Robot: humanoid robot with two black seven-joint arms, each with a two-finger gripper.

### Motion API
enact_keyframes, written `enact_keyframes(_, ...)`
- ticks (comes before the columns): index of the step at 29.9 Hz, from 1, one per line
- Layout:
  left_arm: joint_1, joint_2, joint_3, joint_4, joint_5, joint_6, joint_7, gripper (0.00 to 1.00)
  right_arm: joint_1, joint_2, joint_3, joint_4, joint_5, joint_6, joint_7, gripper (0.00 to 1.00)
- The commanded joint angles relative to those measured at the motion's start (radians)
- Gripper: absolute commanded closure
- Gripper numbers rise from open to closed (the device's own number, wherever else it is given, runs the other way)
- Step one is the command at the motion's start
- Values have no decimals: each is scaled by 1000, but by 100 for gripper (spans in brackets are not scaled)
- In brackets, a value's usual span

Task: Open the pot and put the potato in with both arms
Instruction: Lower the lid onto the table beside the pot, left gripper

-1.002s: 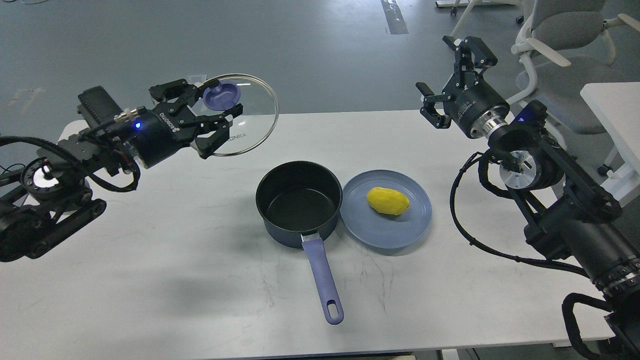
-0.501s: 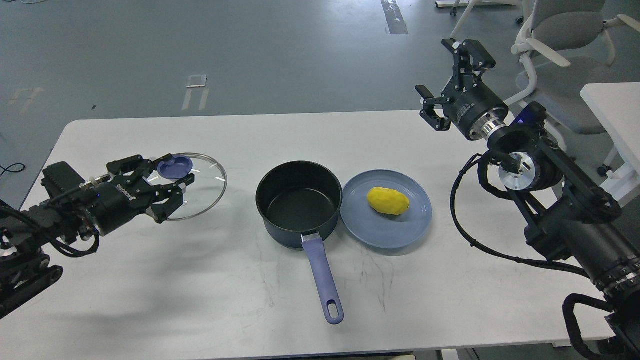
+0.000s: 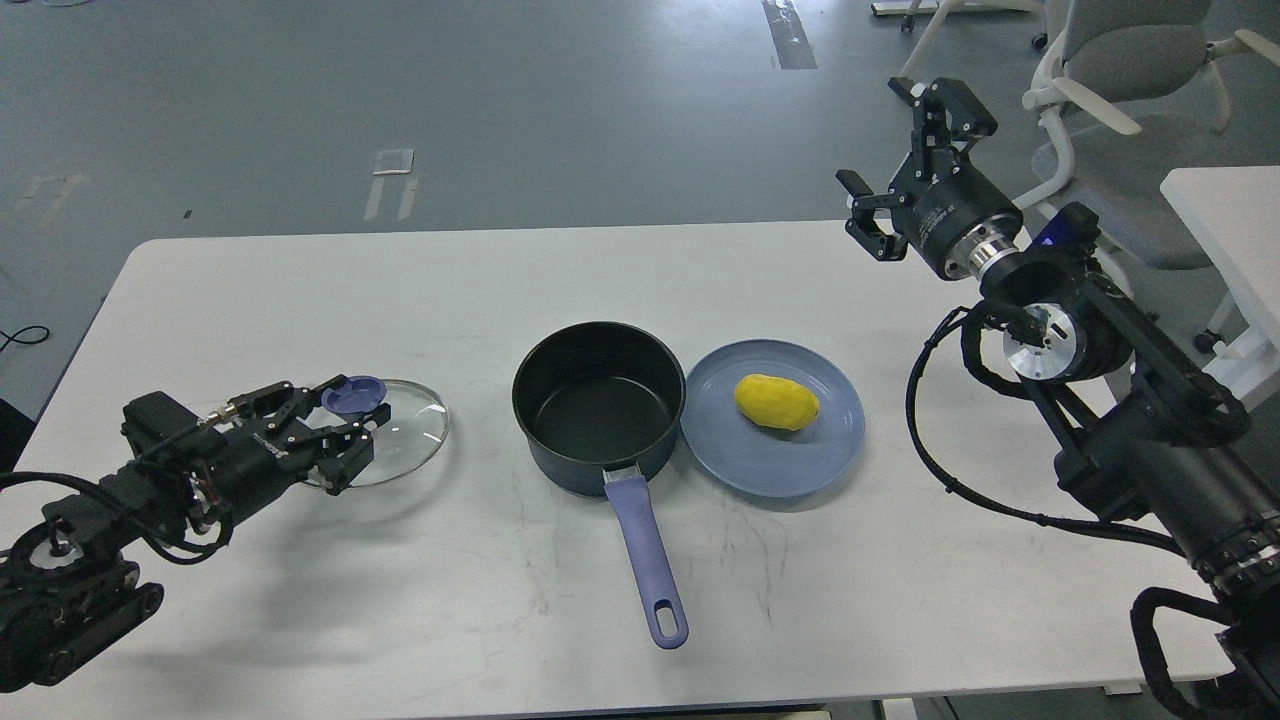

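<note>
The dark navy pot [image 3: 598,404] stands open in the middle of the table, its periwinkle handle [image 3: 647,555] pointing toward me. The yellow potato [image 3: 776,401] lies on a light-blue plate [image 3: 800,465] just right of the pot. My left gripper [image 3: 340,425] is low at the table's left, its fingers around the blue knob [image 3: 354,395] of the glass lid [image 3: 405,435], which lies at or just above the tabletop. My right gripper [image 3: 905,150] is open and empty, raised high above the table's far right edge.
The white table [image 3: 480,280] has bare surface behind the pot and at the front. A grey office chair [image 3: 1120,70] and a second white table [image 3: 1225,215] stand to the far right. Black cables hang from my right arm [image 3: 1130,420].
My left gripper has carried the glass lid down and toward me, from high in the air to the table's left side. My right gripper has barely moved.
</note>
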Motion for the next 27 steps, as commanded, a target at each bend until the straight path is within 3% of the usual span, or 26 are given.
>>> enact_keyframes(1, 0, -1, 0, 1, -2, 0, 0, 65, 0, -1, 0, 0, 0, 0, 0, 0)
enact_keyframes(12, -1, -15, 0, 3, -2, 0, 0, 62, -3, 0, 0, -2, 0, 0, 0, 0)
enact_keyframes(15, -1, -16, 0, 3, -2, 0, 0, 56, -5, 0, 1, -2, 0, 0, 0, 0)
enact_keyframes(27, -1, -27, 0, 3, -7, 0, 0, 48, -8, 0, 3, 0, 0, 0, 2, 0)
